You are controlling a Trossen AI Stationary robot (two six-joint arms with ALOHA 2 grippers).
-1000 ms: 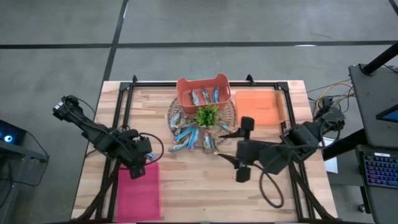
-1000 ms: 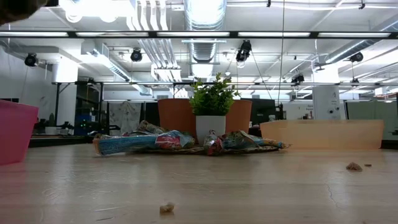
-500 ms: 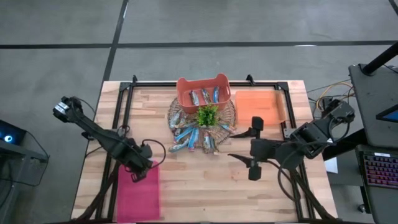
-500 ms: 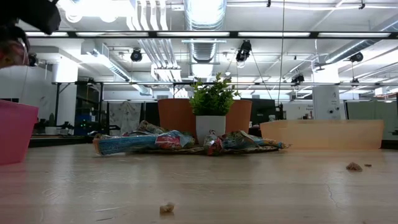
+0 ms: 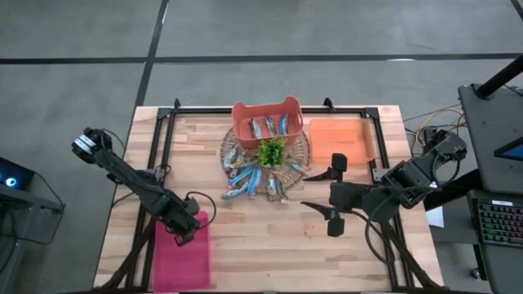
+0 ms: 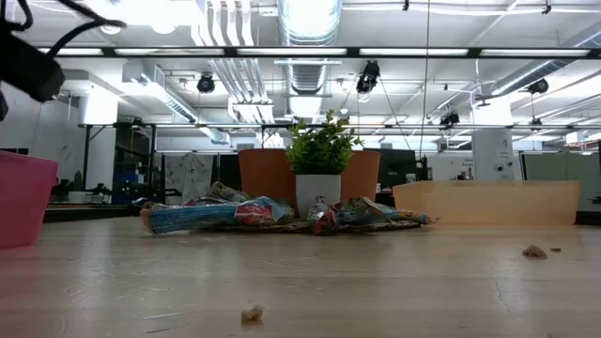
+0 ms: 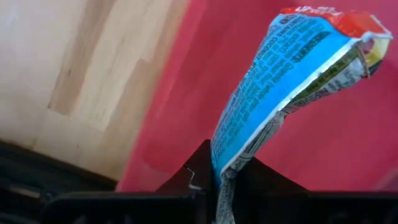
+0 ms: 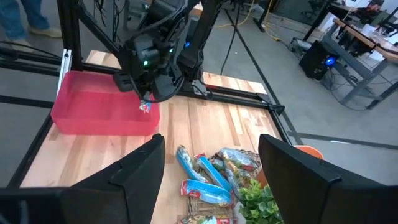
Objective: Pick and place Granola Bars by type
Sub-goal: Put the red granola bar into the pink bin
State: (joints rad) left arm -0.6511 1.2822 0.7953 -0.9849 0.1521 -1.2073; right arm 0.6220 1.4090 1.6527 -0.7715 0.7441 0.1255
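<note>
One blue granola bar (image 7: 292, 68) in left gripper (image 7: 214, 180)

**Camera setup**

My high view looks straight down on the table (image 5: 270, 245). Low view sits at tabletop level, facing the room. Left wrist is close over the pink bin (image 7: 385, 124); right wrist sees that bin (image 8: 102, 112) from afar.

Left end effector (image 7: 219, 182) pinches a blue granola bar (image 7: 283, 87), apparently over the pink bin (image 7: 348, 143).
</note>
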